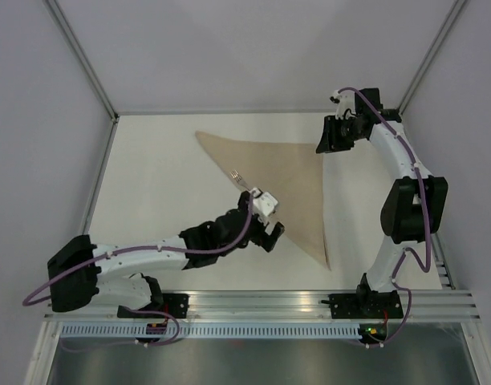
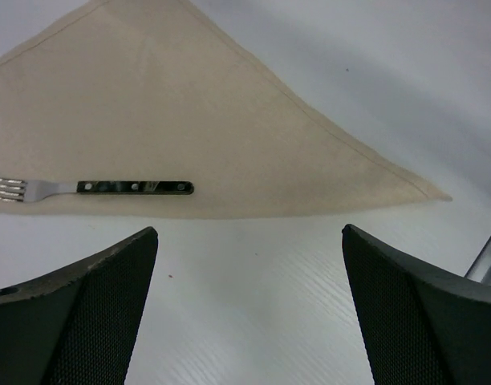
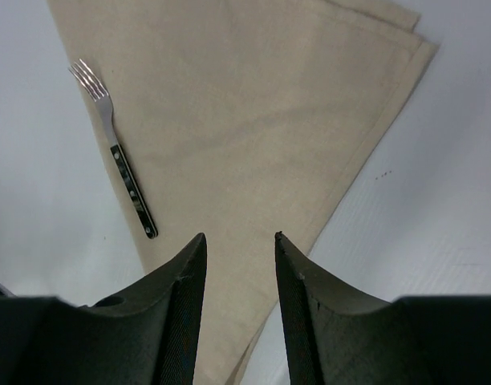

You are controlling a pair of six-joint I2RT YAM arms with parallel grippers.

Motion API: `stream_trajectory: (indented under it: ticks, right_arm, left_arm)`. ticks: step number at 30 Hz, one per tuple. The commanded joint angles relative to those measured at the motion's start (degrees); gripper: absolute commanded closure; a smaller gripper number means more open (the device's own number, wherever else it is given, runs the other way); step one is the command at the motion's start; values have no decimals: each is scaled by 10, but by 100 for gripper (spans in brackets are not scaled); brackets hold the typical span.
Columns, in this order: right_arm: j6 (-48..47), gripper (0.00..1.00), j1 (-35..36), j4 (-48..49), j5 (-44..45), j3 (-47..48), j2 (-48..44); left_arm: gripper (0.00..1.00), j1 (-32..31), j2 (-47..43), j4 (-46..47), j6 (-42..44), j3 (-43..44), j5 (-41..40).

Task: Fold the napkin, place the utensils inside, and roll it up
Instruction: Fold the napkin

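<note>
So the napkin [image 1: 290, 180] was already down to a triangle, lying across the middle of the worktop [image 1: 157, 200]. One point was up by the far edge, one sat toward the near edge, and the square corner aimed at the right edge. The fork [image 2: 109, 188] lay on it right along the long folded edge, tines toward the far end and pretty much level with that edge, black handle on the cloth.

The left fingers [image 2: 85, 313] were spread wide and holding nothing. They hung over bare worktop just off the folded edge, a bit past the fork's handle end. The right fingers [image 3: 177, 313] were partly apart with nothing between them, up above the right side of the napkin. How high exactly was hard to tell.

From that layout the fold looked done but the fork placement didn't, so the step in hand read as moving the fork farther in on the napkin. The roll after that would probably call for coming down at the folded edge, catching both layers rather than just the top one, and turning that edge over the fork so it got trapped in the first wrap. The fork sat so close to the edge that a nudge could push it off onto the worktop, so an approach from outside the edge would want care. Soft cloth would likely bunch if only one end got lifted, so both arms working the edge evenly toward the square corner seemed the safer bet.
</note>
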Motion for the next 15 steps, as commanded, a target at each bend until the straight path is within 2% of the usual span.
stream_trajectory:
  ticks: [1, 2, 4, 8, 11, 15]
  right_arm:
    - [16, 54, -13, 23, -44, -34, -19]
    - [16, 55, -20, 25, -48, -37, -19]
    - [15, 55, -20, 27, -46, -44, -19]
    - [15, 55, -43, 35, -41, -51, -22]
    - [16, 55, -45, 41, -41, -59, -24]
    - [16, 55, -47, 45, -38, -68, -28]
  left_arm:
    - [0, -75, 76, 159, 148, -8, -129]
    - [0, -109, 117, 183, 167, -8, -141]
    - [0, -136, 153, 244, 215, -8, -158]
    - [0, -195, 237, 356, 278, -24, -129]
    - [0, -216, 276, 426, 302, -28, -116]
    - [0, -227, 339, 464, 314, -10, -92]
